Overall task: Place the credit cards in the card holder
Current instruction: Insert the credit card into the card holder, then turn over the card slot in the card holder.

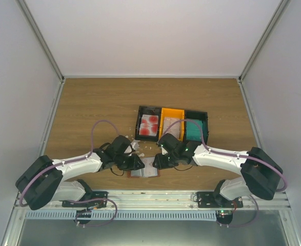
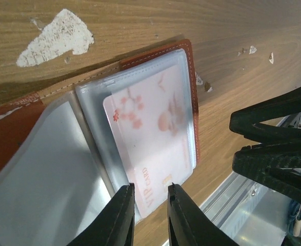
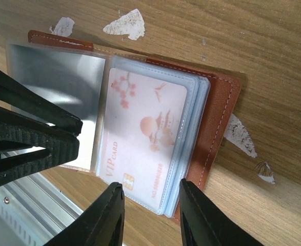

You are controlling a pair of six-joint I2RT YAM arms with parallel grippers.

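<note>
We judge the task barely begun. The holder (image 1: 146, 171) lies open on the desk (image 1: 88, 113) at its near edge, between the two tools, leather side down and clear sleeves up. One pale pink card (image 3: 142, 133) sits on the right-hand stack of sleeves (image 3: 201, 102). In the left wrist view its lettered end seems to lie within the sleeve edge, so it may well be fully in; whether it is under the top film we cannot tell. The rest of the cards lie in the trays (image 1: 173, 110) just behind: red-blotched ones (image 1: 149, 124), beige ones (image 1: 172, 127) and teal ones (image 1: 194, 130). So nearly all the loading is left. White scraps (image 3: 124, 23) dot the desk near the holder.

Both arms reach inward and low, wrists bent down over the holder, their tools close together. The left tool (image 2: 149, 187) hovers at the card's lettered end, fingers parted only a little, the card's face showing through the gap. It seems to grip nothing. The right tool (image 3: 151, 185) stands wider open, straddling the near edge of the sleeves and clamping nothing.
</note>
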